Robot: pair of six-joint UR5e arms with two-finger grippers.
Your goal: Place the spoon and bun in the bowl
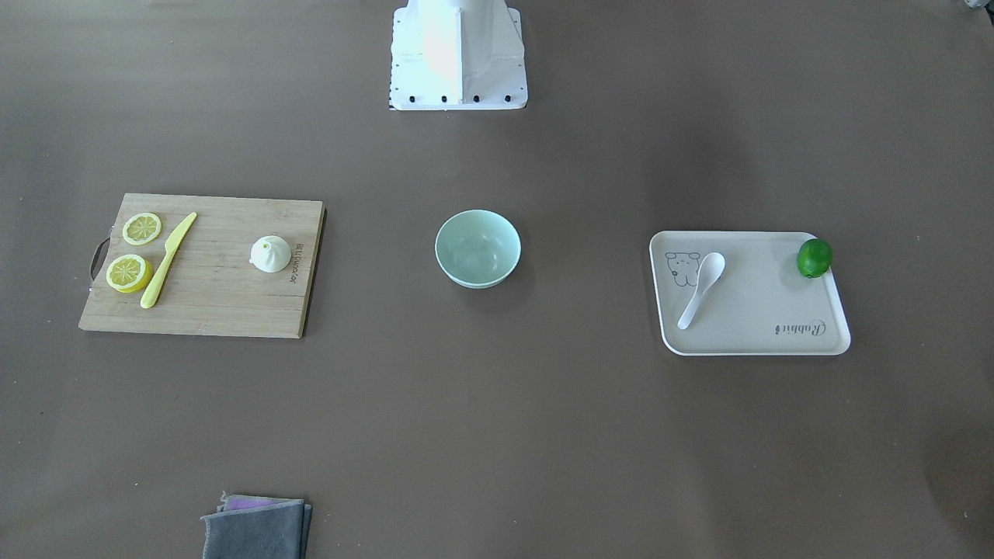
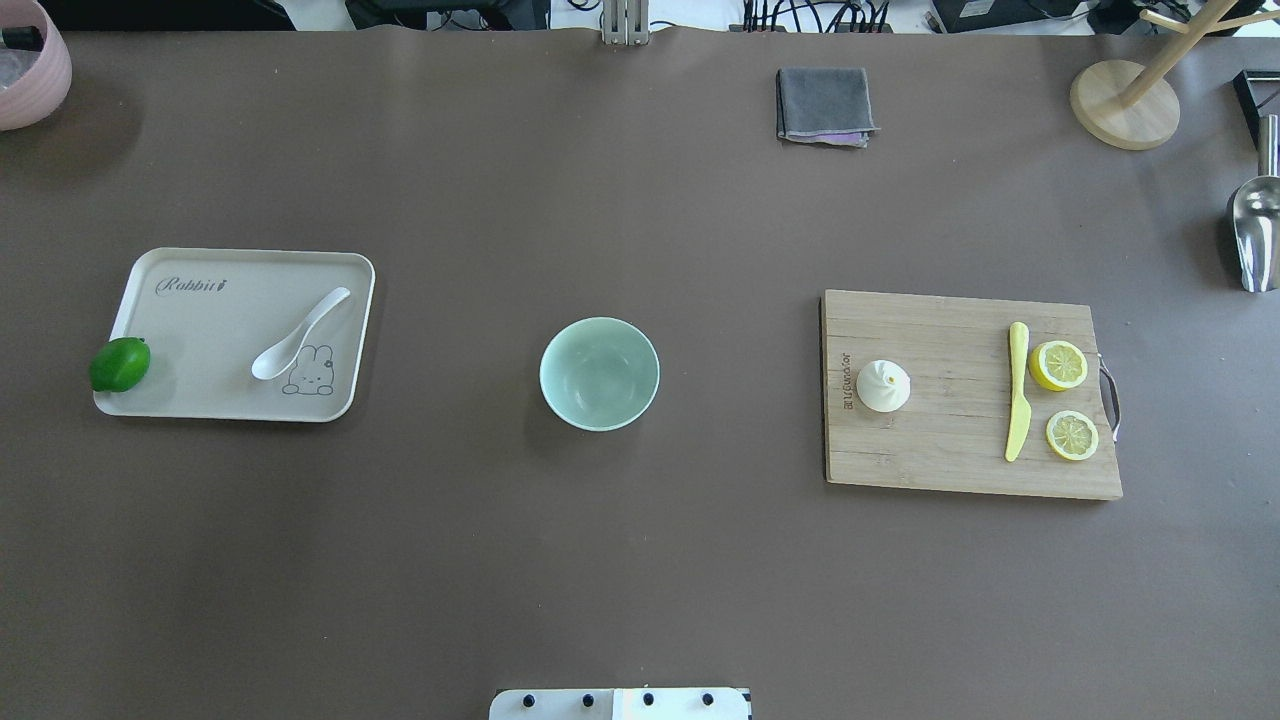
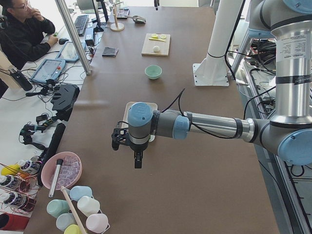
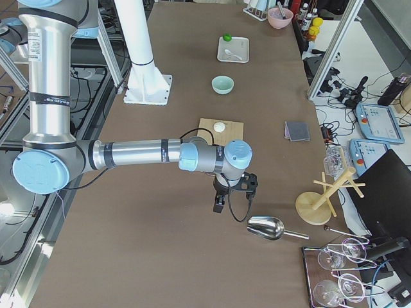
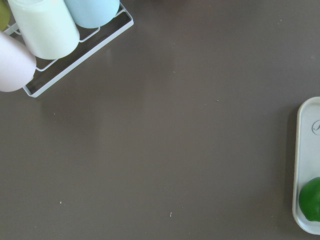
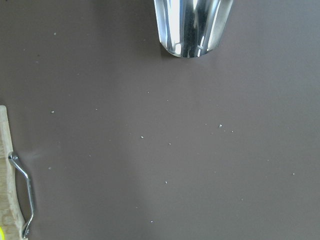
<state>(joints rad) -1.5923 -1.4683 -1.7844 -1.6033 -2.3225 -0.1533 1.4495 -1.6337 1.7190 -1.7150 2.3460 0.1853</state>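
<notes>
While pale mint-green round bowl (image 2: 599,373) sits mid-table, glossy white soup spoon (image 2: 298,334) lies toward left edge, pleated white bun (image 2: 883,386) toward right; left gripper (image 3: 138,163), right gripper (image 4: 219,206): spread cannot tell.

The tray (image 2: 200,340) reads "Rabbit"; the cutting board (image 2: 950,400) stamp is illegible.

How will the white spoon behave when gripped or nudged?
The spoon looks glossy and rigid, so probably slippery in a pinch. It lies on the smooth tray, so a nudge likely slides or pivots it. It is small, so probably light.
</notes>
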